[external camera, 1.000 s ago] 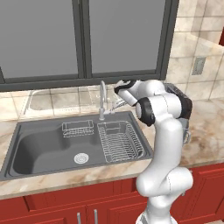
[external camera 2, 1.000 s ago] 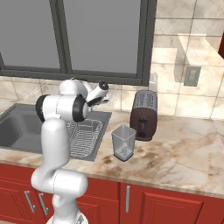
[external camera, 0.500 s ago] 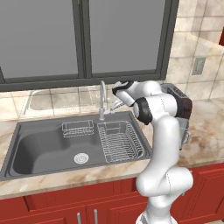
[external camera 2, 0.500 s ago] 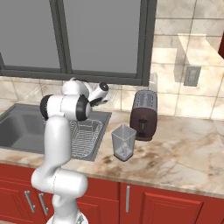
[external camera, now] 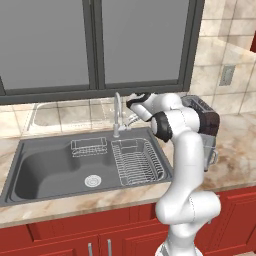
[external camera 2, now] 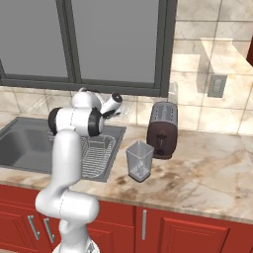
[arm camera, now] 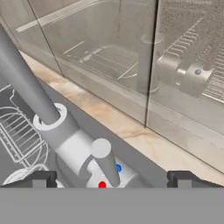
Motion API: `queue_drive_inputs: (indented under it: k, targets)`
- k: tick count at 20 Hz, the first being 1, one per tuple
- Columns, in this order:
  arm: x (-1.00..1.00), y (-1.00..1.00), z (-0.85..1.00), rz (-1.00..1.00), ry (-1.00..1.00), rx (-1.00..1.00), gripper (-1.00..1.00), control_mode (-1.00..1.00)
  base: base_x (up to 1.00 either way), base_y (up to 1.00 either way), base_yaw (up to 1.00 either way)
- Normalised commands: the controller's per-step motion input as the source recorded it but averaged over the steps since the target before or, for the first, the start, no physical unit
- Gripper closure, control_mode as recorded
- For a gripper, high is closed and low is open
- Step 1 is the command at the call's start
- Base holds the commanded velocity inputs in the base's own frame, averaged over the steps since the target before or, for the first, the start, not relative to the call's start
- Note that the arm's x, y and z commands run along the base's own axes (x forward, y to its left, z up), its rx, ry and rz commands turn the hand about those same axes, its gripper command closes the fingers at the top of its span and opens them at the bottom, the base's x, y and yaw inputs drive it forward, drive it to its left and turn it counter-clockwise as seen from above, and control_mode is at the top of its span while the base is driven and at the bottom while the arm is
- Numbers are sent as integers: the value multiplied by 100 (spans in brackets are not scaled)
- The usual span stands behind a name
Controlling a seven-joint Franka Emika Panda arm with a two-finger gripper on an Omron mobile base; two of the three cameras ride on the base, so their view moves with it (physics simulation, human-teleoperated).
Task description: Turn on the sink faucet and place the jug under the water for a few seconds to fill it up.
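Over the last second the arm has eased the gripper point(external camera: 131, 120) a little closer to the base of the faucet point(external camera: 117, 113), and little else has shifted; the jug point(external camera 2: 139, 160) stands where it stood, on the worktop point(external camera 2: 197, 168) just in front of the toaster point(external camera 2: 162, 129), close to the right of the sink point(external camera: 45, 167). No water runs from the spout, so the first step looks still undone: the lever has yet to be pushed, and the jug's turn comes after.

The gripper is spread wide and grasps nothing. The hand view shows what the base views cannot: the small lever point(arm camera: 105, 159) sits midway between the two fingertips point(arm camera: 39, 178), with the red and blue marks just beneath it, so a short advance should meet it. The right base view alone gives the jug clearly; in the left one the arm largely hides it
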Motion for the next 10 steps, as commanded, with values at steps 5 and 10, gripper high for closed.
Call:
queue_drive_inputs:
  k: [5,10]
  targets:
    - [12,5,0,3,0,0,-100,-100,0,0,0]
    - [0,10,-6,2,0,0,-100,-100,0,0,0]
